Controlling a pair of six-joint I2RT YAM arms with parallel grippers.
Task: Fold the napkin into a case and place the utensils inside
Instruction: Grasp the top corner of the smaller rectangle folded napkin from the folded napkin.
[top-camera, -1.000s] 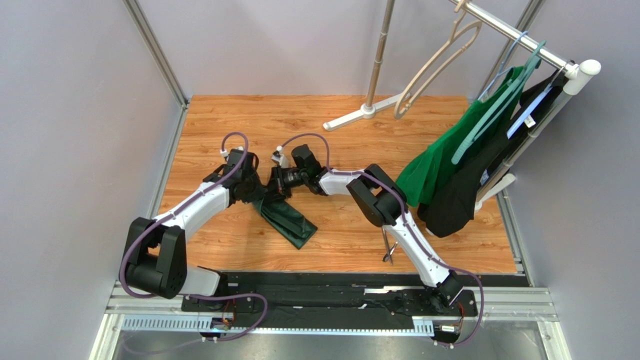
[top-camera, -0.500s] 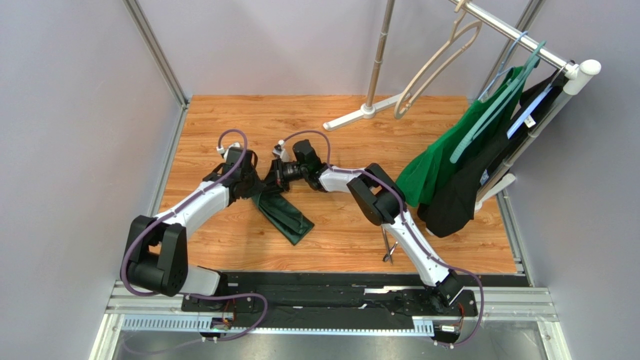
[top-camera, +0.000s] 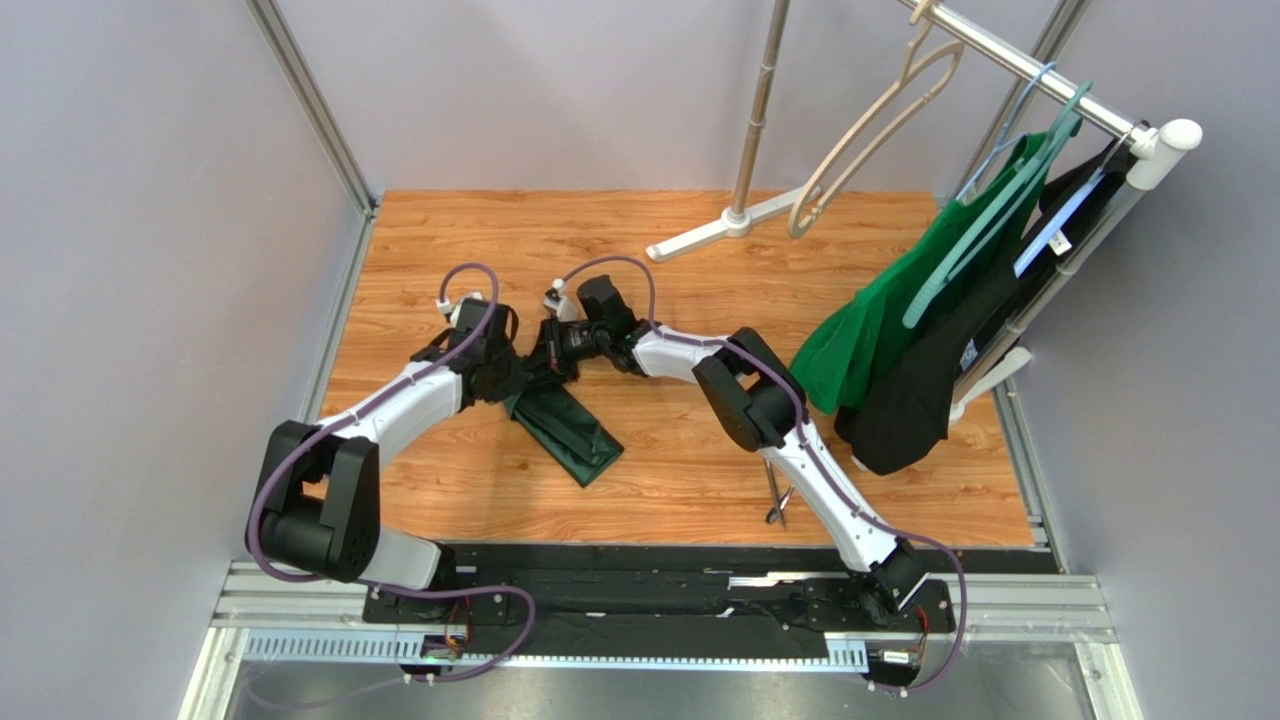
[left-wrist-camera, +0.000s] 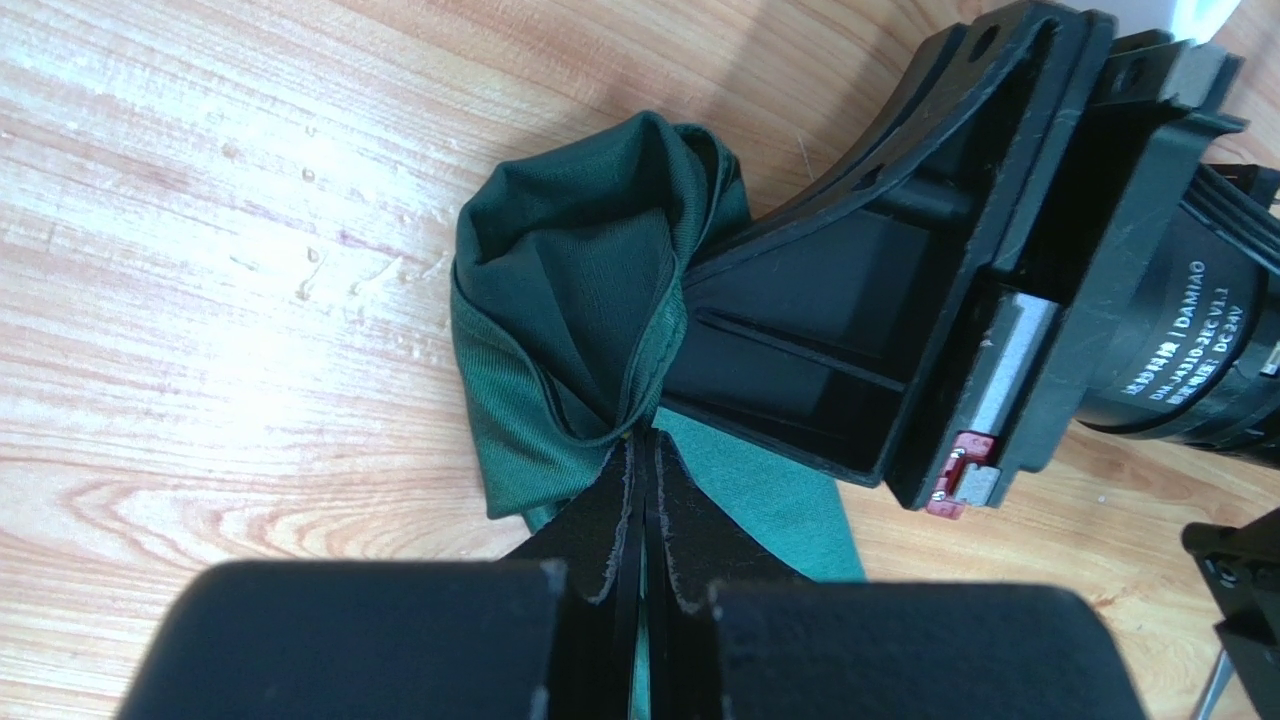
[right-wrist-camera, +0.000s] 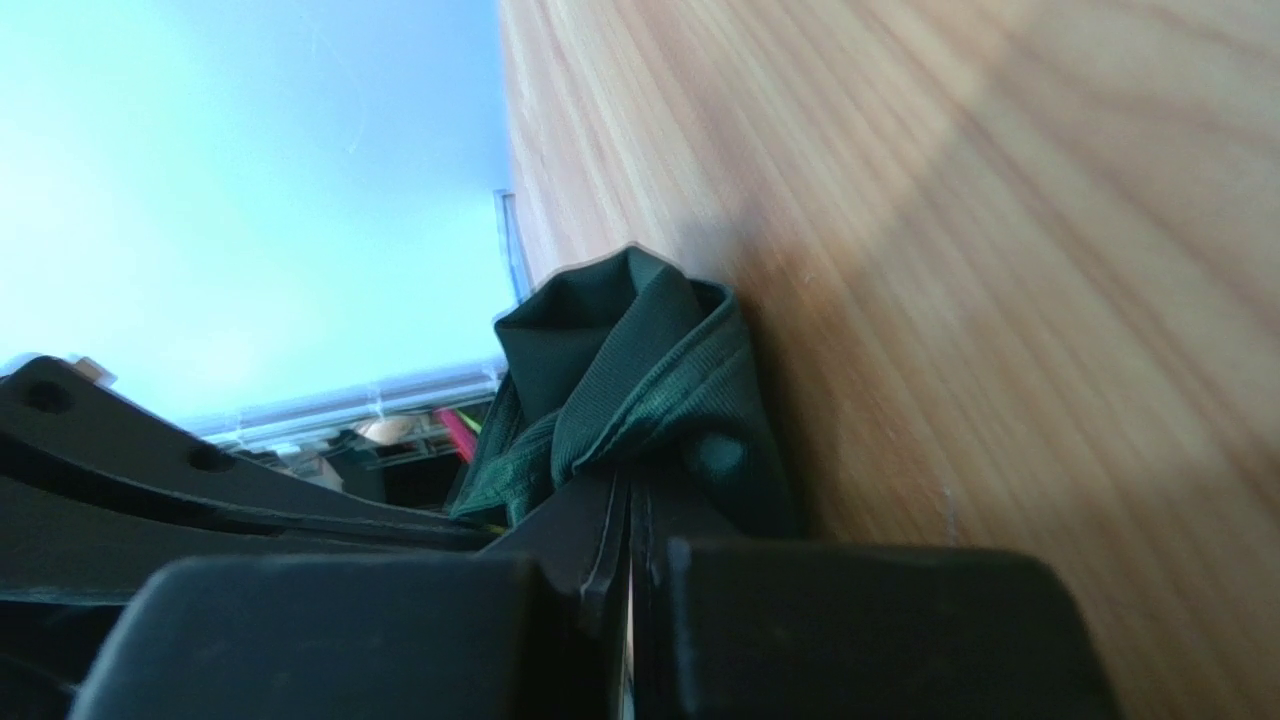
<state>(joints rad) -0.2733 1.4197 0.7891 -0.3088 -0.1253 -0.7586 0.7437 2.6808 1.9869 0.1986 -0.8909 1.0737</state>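
The dark green napkin (top-camera: 568, 431) lies folded in a narrow strip on the wooden table, its far end bunched between both grippers. My left gripper (top-camera: 519, 365) is shut on that bunched end (left-wrist-camera: 579, 323). My right gripper (top-camera: 553, 348) is shut on the same end from the other side; the cloth (right-wrist-camera: 631, 383) bulges past its tips. The two grippers nearly touch. The utensils (top-camera: 778, 498), slim silver pieces, lie on the table near the front edge, partly under my right arm.
A garment rack (top-camera: 1052, 90) stands at the back right with a bright green garment (top-camera: 887, 323) on a teal hanger and a black garment (top-camera: 939, 375). A rack foot (top-camera: 721, 225) rests on the far table. Grey walls close both sides.
My right gripper has moved a little toward the far side of the table. The strip has shifted slightly left. The utensils have not moved.
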